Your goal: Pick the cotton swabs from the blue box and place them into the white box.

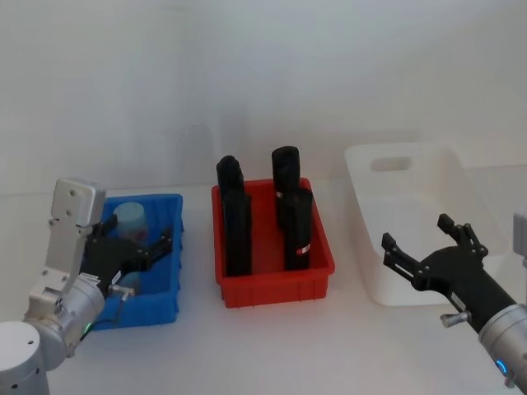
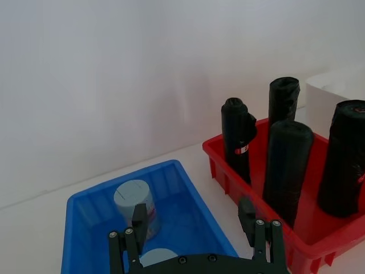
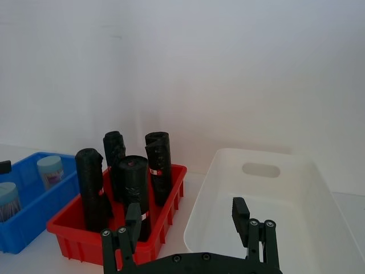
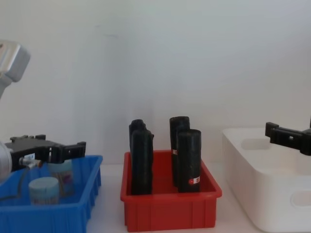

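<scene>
**Jaws Apart Over Both Boxes, Swabs Not Yet Lifted**

Jaws on the left arm point(image 1: 58, 304) stood apart and clamped on nothing, hanging over the blue box point(image 1: 169, 200) at the robot's left on the counter point(image 1: 272, 354). Two cotton swab jars point(image 4: 43, 190) stood upright inside that box with their pale lids up, one nearer the robot and one farther back. In the chest view the left jaws hung just above the lids and touched neither jar.

In the left wrist view, one finger point(image 2: 138, 220) crossed in front of the far jar point(image 2: 132, 197). The other finger point(image 2: 246, 214) reached toward the red box point(image 2: 296, 251). The near jar's lid point(image 2: 157, 257) showed low between them.

The right jaws were also apart and held nothing. They hung over the near end of the white box point(image 1: 366, 214), which sat at the robot's right. In the chest view they hung above the white box's rim, clear of it. The right wrist view looked past both of its fingers point(image 3: 239, 214) into the white box and across to the red box.

The red box sat on the counter between the blue box and the white box, apart from each. Four black rolls point(image 1: 237, 230) stood upright in it. Three of them showed small red and white labels.
</scene>
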